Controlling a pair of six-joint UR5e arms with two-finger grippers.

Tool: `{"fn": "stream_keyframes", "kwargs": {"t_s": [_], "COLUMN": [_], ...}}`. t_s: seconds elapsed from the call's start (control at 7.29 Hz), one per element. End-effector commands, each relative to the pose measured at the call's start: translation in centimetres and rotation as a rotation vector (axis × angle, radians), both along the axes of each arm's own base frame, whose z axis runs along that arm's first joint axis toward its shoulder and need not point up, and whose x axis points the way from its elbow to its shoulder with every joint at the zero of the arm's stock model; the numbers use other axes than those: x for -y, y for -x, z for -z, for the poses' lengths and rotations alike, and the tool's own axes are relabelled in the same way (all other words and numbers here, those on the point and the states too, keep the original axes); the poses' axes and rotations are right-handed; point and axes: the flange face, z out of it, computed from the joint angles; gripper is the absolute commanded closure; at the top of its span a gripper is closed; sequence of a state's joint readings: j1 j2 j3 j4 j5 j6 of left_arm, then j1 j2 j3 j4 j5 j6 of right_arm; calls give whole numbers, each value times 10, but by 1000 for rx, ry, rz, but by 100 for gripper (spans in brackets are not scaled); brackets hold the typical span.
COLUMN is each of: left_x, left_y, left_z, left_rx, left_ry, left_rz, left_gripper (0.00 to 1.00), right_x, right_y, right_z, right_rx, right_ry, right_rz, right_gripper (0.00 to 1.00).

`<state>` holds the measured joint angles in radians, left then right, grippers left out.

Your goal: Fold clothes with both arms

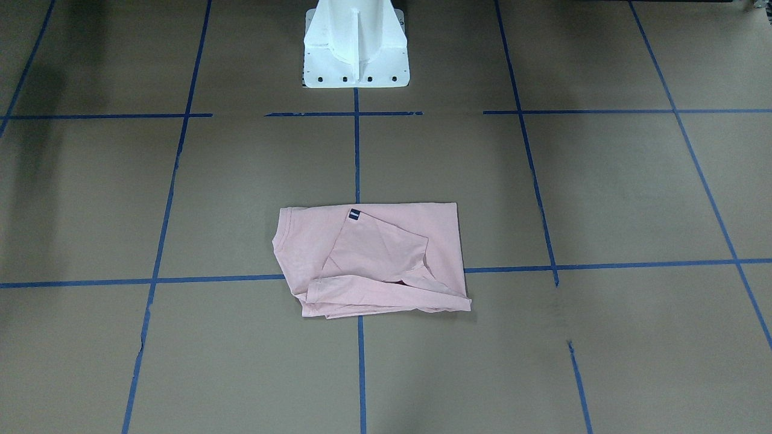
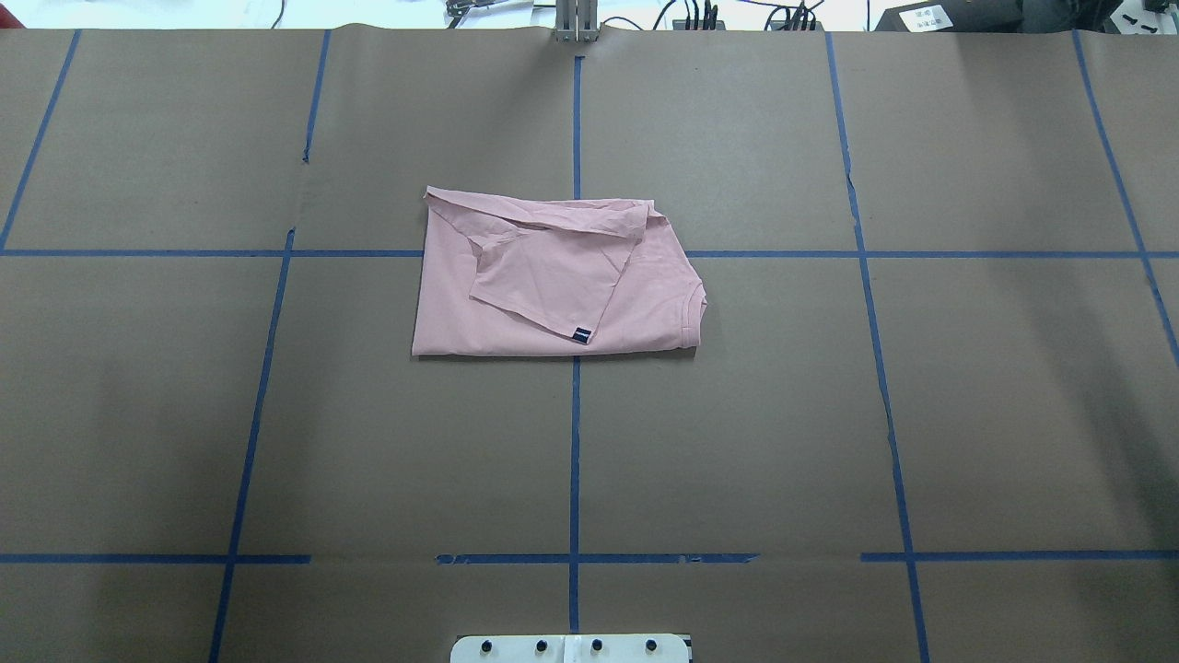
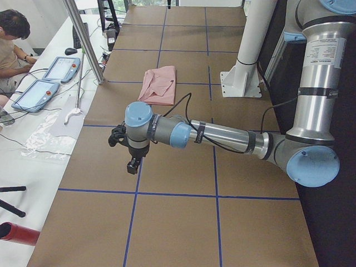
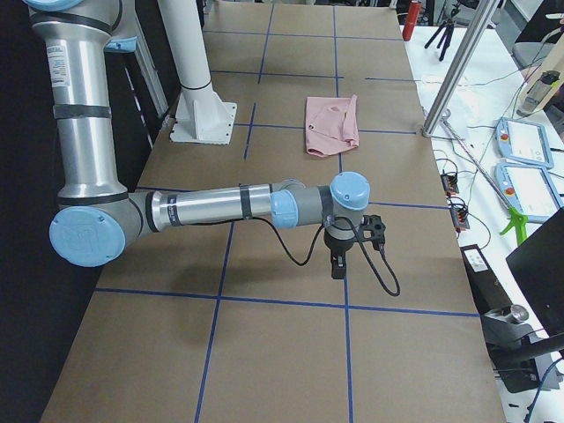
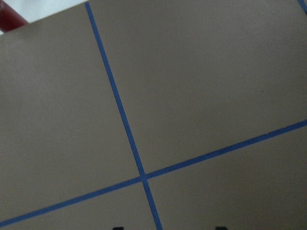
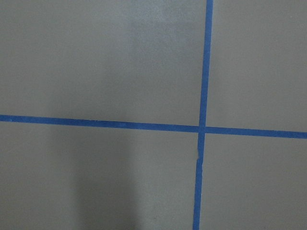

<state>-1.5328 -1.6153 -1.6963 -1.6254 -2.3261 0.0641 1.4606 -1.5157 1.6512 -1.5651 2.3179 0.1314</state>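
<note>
Shirt [image 2: 553,285] lay folded mid-frame in the overhead view, its lower edge straight and its upper edge rumpled, with brown bench [image 2: 829,414] showing on every side. Well apart from it hung the left claw [image 3: 132,165] and the right claw [image 4: 337,266]. The left was spread, not pressed together; whether the right was spread or pressed together could not be told.
</note>
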Motion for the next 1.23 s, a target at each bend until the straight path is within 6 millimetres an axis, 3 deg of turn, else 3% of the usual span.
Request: {"fn": "stream_keyframes", "kwargs": {"t_s": [0.0, 0.14, 0.27, 0.96, 1.1], "left_x": [-24, -44, -46, -40, -38], "left_y": [6, 7, 5, 5, 4], "left_z": [-26, -40, -37, -34, -25], "left_rx": [-11, -6, -20, -15, -20], "left_ry": [90, 95, 83, 76, 56], "left_rz": [8, 4, 12, 13, 10], "left_gripper": [0, 0, 0, 0, 0], "right_x": [-11, -16, -17, -18, -19], "right_y": [-1, -1, -1, 1, 1], "right_z": [-8, -10, -10, -13, -14], "right_rx": [18, 21, 23, 48, 48], "right_ry": [20, 22, 19, 31, 36], "right_rz": [5, 5, 6, 7, 7], "right_gripper": [0, 0, 0, 0, 0]}}
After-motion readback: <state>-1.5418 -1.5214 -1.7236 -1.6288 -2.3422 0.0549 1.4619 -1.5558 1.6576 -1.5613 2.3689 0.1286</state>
